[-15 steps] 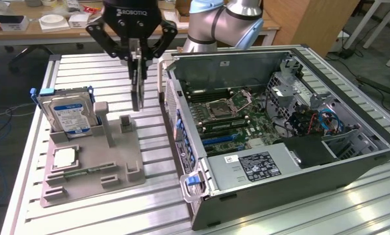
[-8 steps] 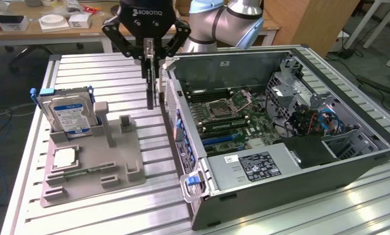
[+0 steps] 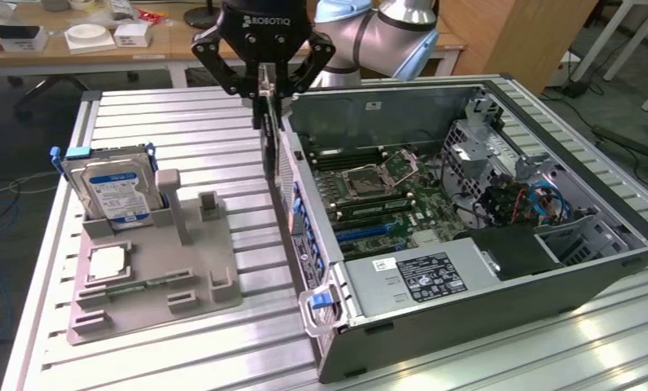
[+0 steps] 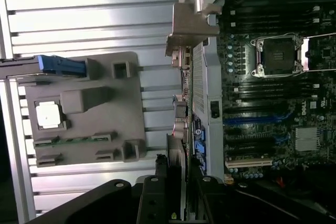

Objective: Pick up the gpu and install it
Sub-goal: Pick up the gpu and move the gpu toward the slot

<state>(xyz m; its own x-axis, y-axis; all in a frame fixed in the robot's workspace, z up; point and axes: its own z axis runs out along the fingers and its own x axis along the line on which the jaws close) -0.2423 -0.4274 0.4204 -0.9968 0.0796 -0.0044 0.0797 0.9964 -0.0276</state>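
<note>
Toward the table's (image 3: 172,114) edge at the exterior view's left a grey holder (image 3: 155,277) carries a hard drive (image 3: 112,191), while the gripper (image 3: 266,94) clamps the gpu (image 3: 269,142), hanging edge-on by the open computer case's (image 3: 498,301) holder-side wall.

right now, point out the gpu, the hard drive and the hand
gpu (image 3: 268,140), exterior view, lower part of its narrow edge
hard drive (image 3: 116,194), exterior view, blue-white label
hand (image 3: 265,96), exterior view, midway between its fingertips

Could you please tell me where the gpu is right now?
The gpu hangs edge-on in the end effector, over the wall of the open computer case on the exterior view's left.
</note>
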